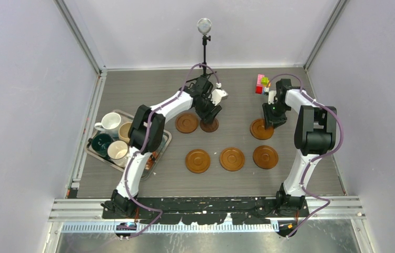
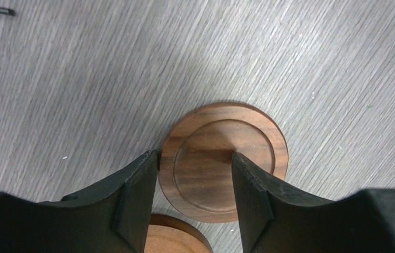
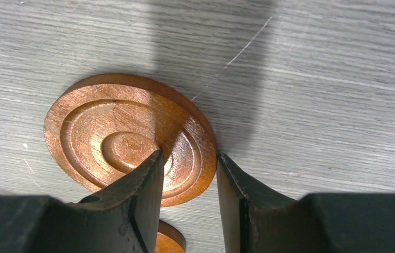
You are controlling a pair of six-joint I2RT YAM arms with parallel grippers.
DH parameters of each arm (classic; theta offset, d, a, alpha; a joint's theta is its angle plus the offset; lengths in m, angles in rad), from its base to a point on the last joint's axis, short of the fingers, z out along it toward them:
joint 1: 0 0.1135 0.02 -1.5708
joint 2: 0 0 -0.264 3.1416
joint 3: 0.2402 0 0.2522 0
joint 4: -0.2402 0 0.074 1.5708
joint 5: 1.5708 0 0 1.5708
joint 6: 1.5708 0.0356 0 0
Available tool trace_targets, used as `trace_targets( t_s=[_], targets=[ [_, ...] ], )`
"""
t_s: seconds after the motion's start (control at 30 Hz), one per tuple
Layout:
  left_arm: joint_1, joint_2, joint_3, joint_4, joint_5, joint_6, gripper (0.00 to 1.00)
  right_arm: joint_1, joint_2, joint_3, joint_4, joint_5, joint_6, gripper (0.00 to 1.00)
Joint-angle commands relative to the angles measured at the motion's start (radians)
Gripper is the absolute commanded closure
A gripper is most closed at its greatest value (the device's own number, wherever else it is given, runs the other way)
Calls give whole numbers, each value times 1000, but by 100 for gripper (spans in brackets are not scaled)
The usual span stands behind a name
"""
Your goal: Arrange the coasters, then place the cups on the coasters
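Right of the rectangular silver metal tray (image 1: 166, 138) of waiting ceramic mugs (image 1: 110, 122), six round wooden coasters (image 1: 231, 158) form two rows, left gripper (image 2: 195, 157) parted astride the small dark-brown coaster (image 2: 211, 137), right gripper (image 3: 190, 158) open astride the rim of a mid-brown coaster (image 3: 116, 137).

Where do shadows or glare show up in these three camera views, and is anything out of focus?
Right wrist view: a dark shadow band crosses the table behind the orange-brown coaster, whose grooves shine brightly. Left wrist view: a pale bright patch on the table above the dark coaster; the near fingers look soft. Top view: even light, sharp, walls splaying outward.
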State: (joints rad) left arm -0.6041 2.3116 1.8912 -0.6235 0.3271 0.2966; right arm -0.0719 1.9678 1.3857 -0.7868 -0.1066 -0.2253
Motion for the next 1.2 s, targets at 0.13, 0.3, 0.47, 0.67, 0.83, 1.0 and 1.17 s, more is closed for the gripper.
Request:
trace_targets(
  t_s=[0.13,0.3,0.47,0.67,0.83,1.0,1.17],
  targets=[
    [-63,106,103,-61,-11,-9,50,-17,1,28,-24,53,7,55],
    [-105,152,171,-61,-30,-9,53,-16,2,22,-23,49,17,55],
    [-124,178,250,-75,-44,-22,50,-16,-7,18,-19,47,16,55],
    [-108,55,186,-102,-54,43,39,-17,-10,16,-13,32,16,54],
    [-76,0,90,-77,-63,45,32,-17,-8,20,-11,26,15,52],
    [-69,35,83,-70,-73,58,30,-17,-10,21,-13,17,15,48],
    [-72,77,128,-87,-34,39,36,-17,-6,37,-22,11,24,47]
  ],
)
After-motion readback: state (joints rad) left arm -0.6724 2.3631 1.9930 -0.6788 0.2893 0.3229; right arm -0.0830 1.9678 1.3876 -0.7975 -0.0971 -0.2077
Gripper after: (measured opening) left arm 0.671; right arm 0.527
